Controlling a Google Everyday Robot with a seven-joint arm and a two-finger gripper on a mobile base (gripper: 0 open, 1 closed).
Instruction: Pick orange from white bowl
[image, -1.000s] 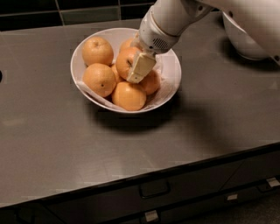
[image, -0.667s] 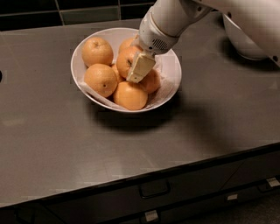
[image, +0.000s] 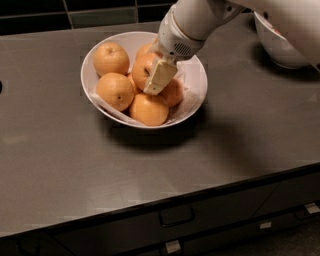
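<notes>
You have a dark grey, smooth countertop (image: 100, 170) filling most of the scene, with a dark tiled wall (image: 75, 15) along its far edge and a drawer front with a dark handle (image: 176, 217) under its near edge. The shallow, glossy white bowl (image: 196, 75) sits far of centre on the counter, with a crinkled translucent lining (image: 189, 101) showing along its near and right sides. A second, deeper white bowl (image: 277, 45) stands at the far right, well apart from the first and partly covered by the white robot arm (image: 190, 25).

You have open counter to the left of the shallow bowl and across the whole near half, up to the counter's front edge. On the right the arm reaches in from the far right corner and crosses above the surface.

The pale beige claw of the gripper (image: 156, 82) is down inside the shallow bowl, angled near-left among the fruit. It lies against the right side of the round orange with a dark stem mark (image: 141, 67), which sits in the middle of the pile. Its tip reaches to where that fruit meets the near orange (image: 148, 109) and the right orange (image: 172, 92). Only one side of the claw shows, and it has closed, but you cannot tell whether it is clamped on the fruit. Two more oranges lie on the left: one far (image: 111, 58), one nearer (image: 115, 91).
</notes>
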